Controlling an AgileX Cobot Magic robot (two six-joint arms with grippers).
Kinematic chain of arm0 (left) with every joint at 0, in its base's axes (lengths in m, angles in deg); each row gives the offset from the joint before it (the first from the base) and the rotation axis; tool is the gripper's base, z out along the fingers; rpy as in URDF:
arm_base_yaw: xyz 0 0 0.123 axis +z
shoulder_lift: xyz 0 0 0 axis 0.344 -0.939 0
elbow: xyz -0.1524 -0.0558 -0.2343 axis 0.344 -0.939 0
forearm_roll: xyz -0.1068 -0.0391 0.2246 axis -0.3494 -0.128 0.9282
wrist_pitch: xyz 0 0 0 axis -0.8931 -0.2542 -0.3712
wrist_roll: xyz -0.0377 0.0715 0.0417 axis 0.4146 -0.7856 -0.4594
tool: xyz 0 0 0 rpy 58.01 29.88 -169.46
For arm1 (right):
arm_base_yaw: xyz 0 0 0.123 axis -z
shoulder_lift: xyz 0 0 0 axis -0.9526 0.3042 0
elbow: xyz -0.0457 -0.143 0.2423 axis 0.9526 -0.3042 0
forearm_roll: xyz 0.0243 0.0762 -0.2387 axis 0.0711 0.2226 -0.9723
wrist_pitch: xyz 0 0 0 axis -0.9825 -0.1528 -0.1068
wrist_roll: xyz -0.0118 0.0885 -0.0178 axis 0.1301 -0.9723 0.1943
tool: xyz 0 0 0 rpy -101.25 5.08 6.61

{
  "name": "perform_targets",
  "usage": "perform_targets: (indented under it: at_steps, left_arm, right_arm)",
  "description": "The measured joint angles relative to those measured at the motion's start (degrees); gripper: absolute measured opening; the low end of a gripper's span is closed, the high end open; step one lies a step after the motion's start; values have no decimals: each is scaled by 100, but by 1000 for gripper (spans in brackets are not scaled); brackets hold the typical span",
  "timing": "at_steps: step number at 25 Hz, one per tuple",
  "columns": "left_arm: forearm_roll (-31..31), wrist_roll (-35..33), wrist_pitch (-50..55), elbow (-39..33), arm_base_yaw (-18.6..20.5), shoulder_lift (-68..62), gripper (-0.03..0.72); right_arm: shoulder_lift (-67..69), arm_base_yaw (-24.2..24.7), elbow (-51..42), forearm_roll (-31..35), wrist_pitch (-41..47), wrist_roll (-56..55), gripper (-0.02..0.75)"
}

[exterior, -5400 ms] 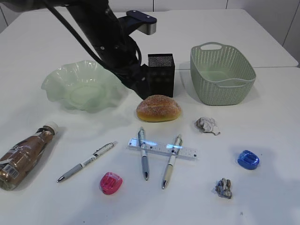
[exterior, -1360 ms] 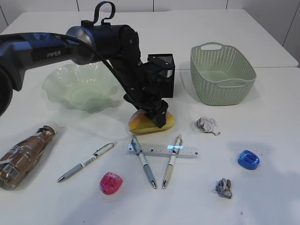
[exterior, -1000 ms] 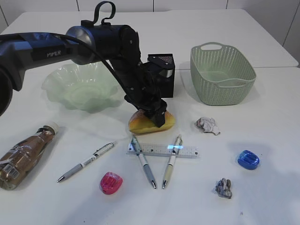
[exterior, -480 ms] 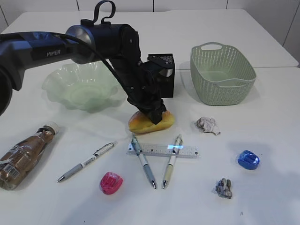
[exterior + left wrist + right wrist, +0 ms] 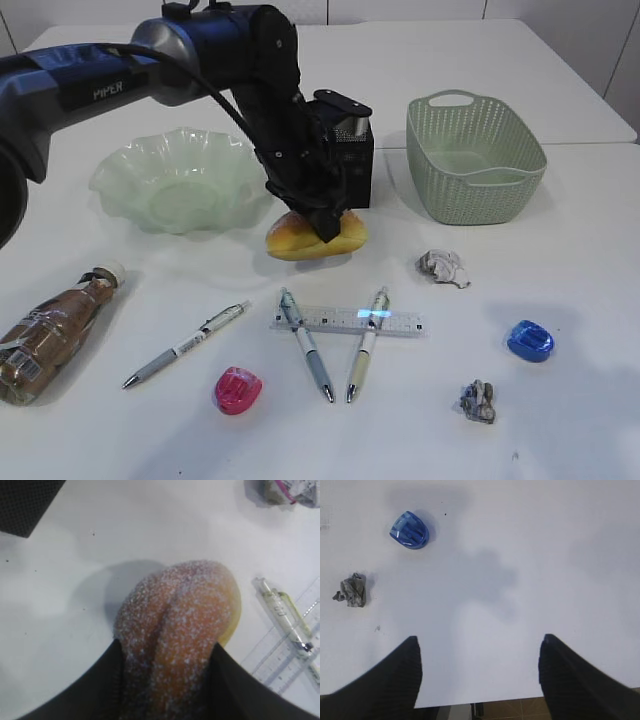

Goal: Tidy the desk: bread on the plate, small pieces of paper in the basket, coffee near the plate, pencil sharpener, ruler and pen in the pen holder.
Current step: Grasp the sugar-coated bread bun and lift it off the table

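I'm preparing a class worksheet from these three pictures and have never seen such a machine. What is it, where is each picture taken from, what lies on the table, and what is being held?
It is a robot with two arms, each ending in a two-fingered gripper. The wide picture looks down at the white desk from in front; the other two come from cameras on each wrist.

On the desk lie a green plate, a black pen holder, a green basket, a coffee bottle, three pens, a ruler, a pink sharpener, a blue sharpener and two paper balls.

The left gripper squeezes the sugared bread. The right gripper is open and empty above bare desk.
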Motion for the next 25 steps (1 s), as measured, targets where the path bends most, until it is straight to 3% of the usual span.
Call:
perform_targets:
  at_steps: [10, 25]
  left_arm:
    - [176, 669, 340, 57, 262, 142, 301]
    - [348, 1230, 422, 57, 1077, 759, 305]
  right_arm:
    - [0, 0, 0, 0, 13, 0, 565]
    - [0, 0, 0, 0, 49, 0, 565]
